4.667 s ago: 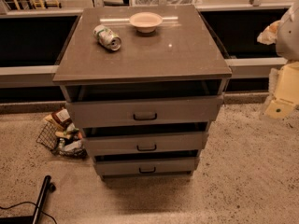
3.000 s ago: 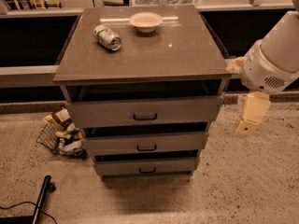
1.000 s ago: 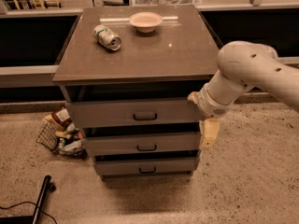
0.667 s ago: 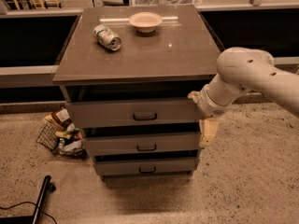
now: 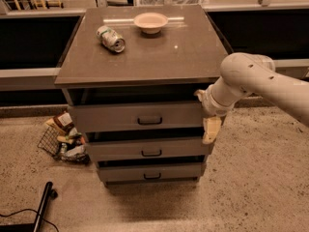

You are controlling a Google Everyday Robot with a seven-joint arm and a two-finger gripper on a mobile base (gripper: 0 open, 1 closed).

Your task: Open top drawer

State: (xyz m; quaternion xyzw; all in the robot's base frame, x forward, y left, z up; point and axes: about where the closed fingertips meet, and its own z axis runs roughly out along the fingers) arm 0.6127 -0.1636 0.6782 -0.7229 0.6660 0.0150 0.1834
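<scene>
Top drawer (image 5: 120, 117), seemingly shut, under the worktop's (image 5: 145, 64) front edge, pull handle (image 5: 150, 121) untouched; gripper (image 5: 211, 129) below the front right corner beside the drawer's end, presumably positioned to reach the handle, grip open; can (image 5: 110, 37), bowl (image 5: 150, 22) near rear edge

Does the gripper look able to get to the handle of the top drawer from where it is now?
Probably yes. The gripper hangs at the right end of the top drawer, and nothing stands between it and the handle at the front's centre. It only needs a sideways move.

no readable text, pincer (image 5: 211, 129) beside top drawer (image 5: 135, 116)
</scene>
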